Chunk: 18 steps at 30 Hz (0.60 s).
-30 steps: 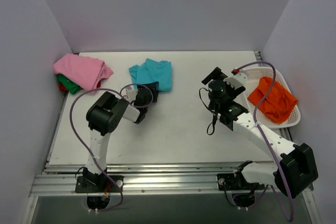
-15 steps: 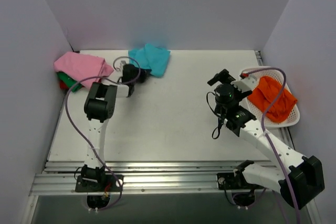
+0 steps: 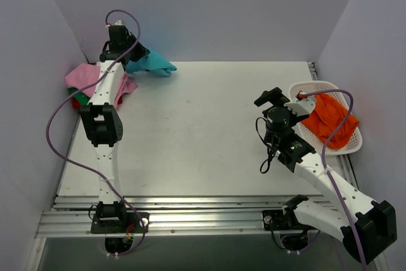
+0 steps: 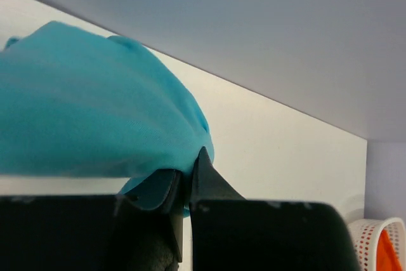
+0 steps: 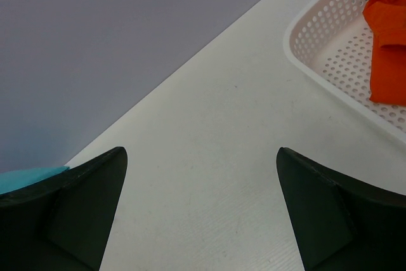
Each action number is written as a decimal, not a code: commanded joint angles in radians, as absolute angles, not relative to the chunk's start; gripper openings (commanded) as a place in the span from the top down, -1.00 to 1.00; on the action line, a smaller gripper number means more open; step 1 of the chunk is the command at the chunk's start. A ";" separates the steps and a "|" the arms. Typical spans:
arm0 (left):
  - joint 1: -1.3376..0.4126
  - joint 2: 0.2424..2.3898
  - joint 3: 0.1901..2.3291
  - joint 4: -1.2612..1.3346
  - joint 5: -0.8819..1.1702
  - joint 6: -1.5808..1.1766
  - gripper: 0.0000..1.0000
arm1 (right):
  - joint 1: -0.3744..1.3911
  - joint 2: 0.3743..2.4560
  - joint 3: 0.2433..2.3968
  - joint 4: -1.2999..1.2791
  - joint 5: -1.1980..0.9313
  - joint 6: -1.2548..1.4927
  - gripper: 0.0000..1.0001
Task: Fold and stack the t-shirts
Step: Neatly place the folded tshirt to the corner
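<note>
Left gripper is way out at the far left corner of the table, close to the back wall, and its two fingers are pressed tight on the teal shirt. From the left wrist camera, the left gripper pinches a fold of the teal shirt between its dark fingers, and the cloth bunches up in a big soft lump over them. Most of the shirt hangs out to the right of the gripper, by the far edge of the table. It is hard to tell if its bottom touches the table or not. Just under the long left arm sits the pink shirt, lying on top of a pile. A bit of the green shirt and a bit of the red shirt peek out below it. The teal shirt is near this pile but not on it. The middle of the table is white and flat. Over on the right side, the right gripper hangs above the table with its fingers spread wide and nothing between them. The right wrist camera shows the right gripper open too, with only table in the gap. Just beside it is the white basket with little holes, and the orange shirt lies crumpled inside it.
</note>
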State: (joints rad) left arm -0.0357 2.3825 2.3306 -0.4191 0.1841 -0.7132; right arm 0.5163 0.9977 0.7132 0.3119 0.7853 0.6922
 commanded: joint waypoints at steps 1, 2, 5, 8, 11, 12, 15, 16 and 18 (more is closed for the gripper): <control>0.029 2.417 2.535 -0.708 0.154 -0.523 0.95 | 0.508 0.968 0.698 0.356 0.781 0.699 -1.00; 0.043 2.418 2.548 -0.722 0.149 -0.528 0.95 | 0.506 0.968 0.696 0.360 0.775 0.699 -1.00; 0.104 2.402 2.545 -0.712 0.184 -0.551 0.95 | 0.505 0.973 0.698 0.365 0.749 0.701 -1.00; 0.159 2.414 2.612 -0.765 0.206 -0.543 0.95 | 0.505 0.974 0.690 0.385 0.721 0.707 -1.00; 0.199 2.411 2.634 -0.830 0.167 -0.517 0.95 | 0.505 0.980 0.684 0.406 0.701 0.706 -1.00; 0.209 2.398 2.613 -0.841 0.147 -0.514 0.95 | 0.505 0.982 0.687 0.410 0.692 0.704 -1.00; 0.262 2.298 2.435 -0.810 0.112 -0.512 0.95 | 0.503 0.999 0.696 0.414 0.678 0.703 -0.99; 0.277 2.233 2.325 -0.793 0.110 -0.520 0.95 | 0.505 1.000 0.692 0.420 0.672 0.703 -1.00; 0.319 2.160 2.222 -0.726 0.118 -0.531 0.95 | 0.503 1.011 0.686 0.442 0.657 0.710 -1.00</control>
State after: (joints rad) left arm 0.2794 2.3245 2.3257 -0.7753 0.1413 -0.5400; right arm 0.5098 0.9993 0.6895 0.3752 0.6758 0.7025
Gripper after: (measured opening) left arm 0.075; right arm 0.996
